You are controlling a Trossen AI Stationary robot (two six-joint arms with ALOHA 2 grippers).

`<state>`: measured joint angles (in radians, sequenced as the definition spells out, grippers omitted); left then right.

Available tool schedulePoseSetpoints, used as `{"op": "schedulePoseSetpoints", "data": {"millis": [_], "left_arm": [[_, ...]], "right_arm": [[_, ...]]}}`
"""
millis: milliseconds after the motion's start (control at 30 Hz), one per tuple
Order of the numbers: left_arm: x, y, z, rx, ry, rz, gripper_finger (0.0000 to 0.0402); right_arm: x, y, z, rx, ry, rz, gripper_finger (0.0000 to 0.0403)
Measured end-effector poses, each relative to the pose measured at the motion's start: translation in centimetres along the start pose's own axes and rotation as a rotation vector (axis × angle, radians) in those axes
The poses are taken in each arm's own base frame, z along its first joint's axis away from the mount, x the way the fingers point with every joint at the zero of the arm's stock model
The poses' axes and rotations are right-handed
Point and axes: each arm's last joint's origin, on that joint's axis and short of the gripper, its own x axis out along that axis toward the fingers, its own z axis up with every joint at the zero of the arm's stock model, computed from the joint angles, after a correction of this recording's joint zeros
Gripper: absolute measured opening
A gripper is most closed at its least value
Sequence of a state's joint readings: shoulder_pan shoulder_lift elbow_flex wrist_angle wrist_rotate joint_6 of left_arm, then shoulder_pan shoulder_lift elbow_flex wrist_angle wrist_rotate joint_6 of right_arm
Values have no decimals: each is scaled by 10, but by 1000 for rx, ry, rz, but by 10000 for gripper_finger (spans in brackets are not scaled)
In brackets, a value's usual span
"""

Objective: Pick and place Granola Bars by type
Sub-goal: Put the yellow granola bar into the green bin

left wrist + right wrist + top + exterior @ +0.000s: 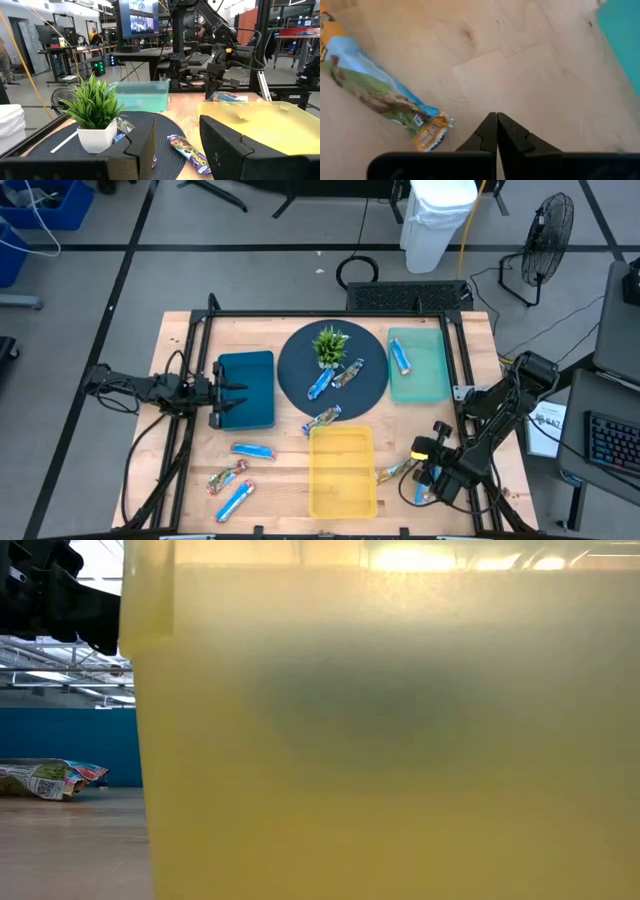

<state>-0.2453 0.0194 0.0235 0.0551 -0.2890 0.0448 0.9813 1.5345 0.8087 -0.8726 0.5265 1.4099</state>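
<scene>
Right hand [496, 131], clenched and empty, sits just beside a mixed-wrapper granola bar [380, 92], whose long axis angles away from its fingertips.

Granola Bars [252, 450] scattered flat, unsorted

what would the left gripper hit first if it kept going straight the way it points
Probably the right arm: the left gripper points across the blue bin and the dark round mat toward it, fingers apart. A bar lies on the mat just beside that line. Depth is hard to judge, so the gripper might pass the arm.
</scene>
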Motion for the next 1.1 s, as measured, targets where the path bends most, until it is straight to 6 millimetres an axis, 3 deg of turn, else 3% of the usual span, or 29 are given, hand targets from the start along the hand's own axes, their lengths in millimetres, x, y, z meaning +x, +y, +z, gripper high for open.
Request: {"op": "schedulePoseSetpoints", "data": {"millis": [133,367,567,833,1100], "left_arm": [[0,0,0,0,-1,0,159],[0,0,0,0,-1,0,159],[0,0,0,-1,-1,0,159],[0,0,0,0,-1,0,159],[0,0,0,0,-1,0,159]], "right_arm": [[-4,0,2,-34,-6,38,29],[-11,8,8,-68,-60,156,125],[-3,18,11,-86,-114,280,183],[6,14,12,-93,-113,276,180],[7,15,7,-57,8,332,176]]}}
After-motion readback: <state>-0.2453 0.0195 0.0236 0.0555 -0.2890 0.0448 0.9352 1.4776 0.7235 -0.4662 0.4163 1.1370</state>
